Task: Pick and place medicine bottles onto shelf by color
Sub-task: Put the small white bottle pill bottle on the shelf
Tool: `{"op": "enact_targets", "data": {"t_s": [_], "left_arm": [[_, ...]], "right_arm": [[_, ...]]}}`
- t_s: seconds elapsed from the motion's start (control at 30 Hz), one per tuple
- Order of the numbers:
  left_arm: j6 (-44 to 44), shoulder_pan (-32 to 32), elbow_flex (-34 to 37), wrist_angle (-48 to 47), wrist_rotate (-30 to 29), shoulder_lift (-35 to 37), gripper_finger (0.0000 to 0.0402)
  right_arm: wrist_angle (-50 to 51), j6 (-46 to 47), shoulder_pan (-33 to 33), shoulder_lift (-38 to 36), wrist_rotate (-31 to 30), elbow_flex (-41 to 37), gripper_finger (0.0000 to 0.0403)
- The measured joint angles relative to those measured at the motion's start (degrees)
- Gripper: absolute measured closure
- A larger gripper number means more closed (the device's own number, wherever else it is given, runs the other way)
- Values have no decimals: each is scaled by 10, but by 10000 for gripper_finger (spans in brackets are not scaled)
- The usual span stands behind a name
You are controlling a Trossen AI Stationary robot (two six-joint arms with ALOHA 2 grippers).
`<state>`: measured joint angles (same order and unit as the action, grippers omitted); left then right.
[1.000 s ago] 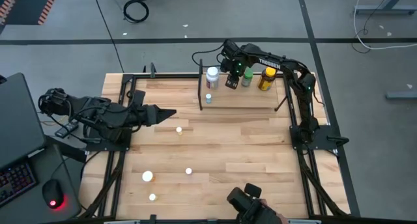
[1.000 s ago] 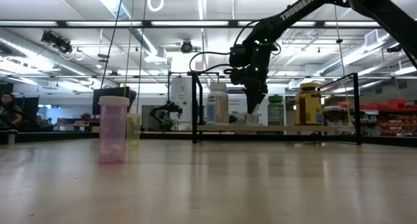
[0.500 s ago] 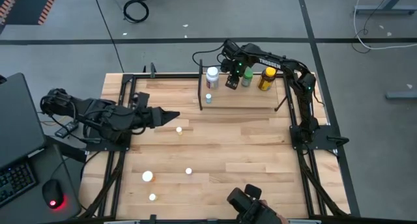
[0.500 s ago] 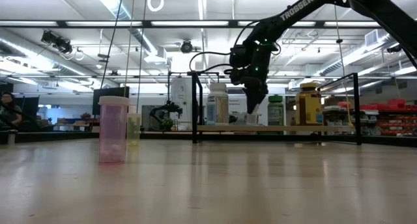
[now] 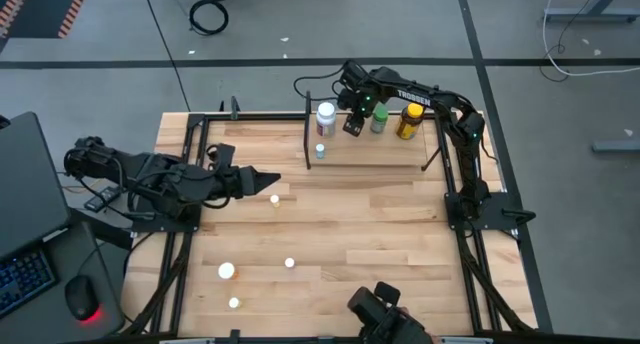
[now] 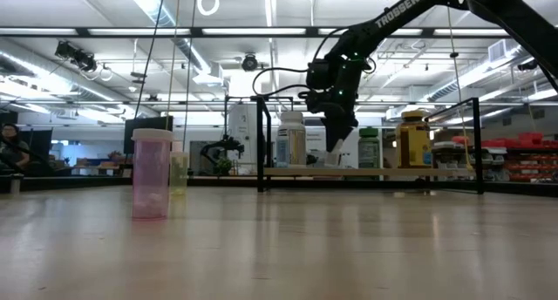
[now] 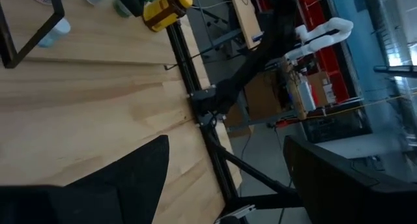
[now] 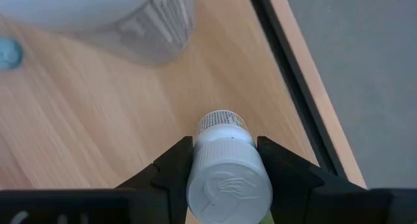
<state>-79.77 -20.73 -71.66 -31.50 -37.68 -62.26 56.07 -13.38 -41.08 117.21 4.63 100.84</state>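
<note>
My right gripper (image 5: 352, 125) reaches over the shelf (image 5: 380, 152) at the table's far side, shut on a small white bottle (image 8: 227, 173). A larger white labelled bottle (image 5: 326, 116), a green one (image 5: 379, 119) and a yellow one (image 5: 408, 122) stand upright on the plank. A tiny white-capped blue bottle (image 5: 319, 152) stands by the shelf's left post. My left gripper (image 5: 272, 174) hangs open above the table's left part, holding nothing. Several tiny white bottles (image 5: 275, 198) stand on the tabletop. My right gripper pinches the small white bottle by the sides of its white cap (image 8: 229, 178), one finger (image 8: 168, 170) on each side. The fingers come from above, pointing steeply down. The bottle hangs below them, base toward the plank; whether the base touches the plank I cannot tell.
Thin black posts (image 6: 261, 143) frame the shelf. In the low view a pink bottle (image 6: 152, 173) and a pale green one (image 6: 179, 172) stand on the table's near part. Bare wood lies between the shelf and the near bottles.
My left gripper has crept a little toward the table's right edge, still open. My right gripper stays over the shelf with the small white bottle between its fingers.
</note>
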Motion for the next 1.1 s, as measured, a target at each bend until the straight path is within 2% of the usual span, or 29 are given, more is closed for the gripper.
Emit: {"op": "enact_targets", "data": {"t_s": [0.7,1.1], "left_arm": [[-6,0,0,3,34,-4,95],[-6,0,0,3,46,-4,95]], "right_arm": [[14,44,0,0,1,0,238],[12,74,0,0,-13,-1,187]]}}
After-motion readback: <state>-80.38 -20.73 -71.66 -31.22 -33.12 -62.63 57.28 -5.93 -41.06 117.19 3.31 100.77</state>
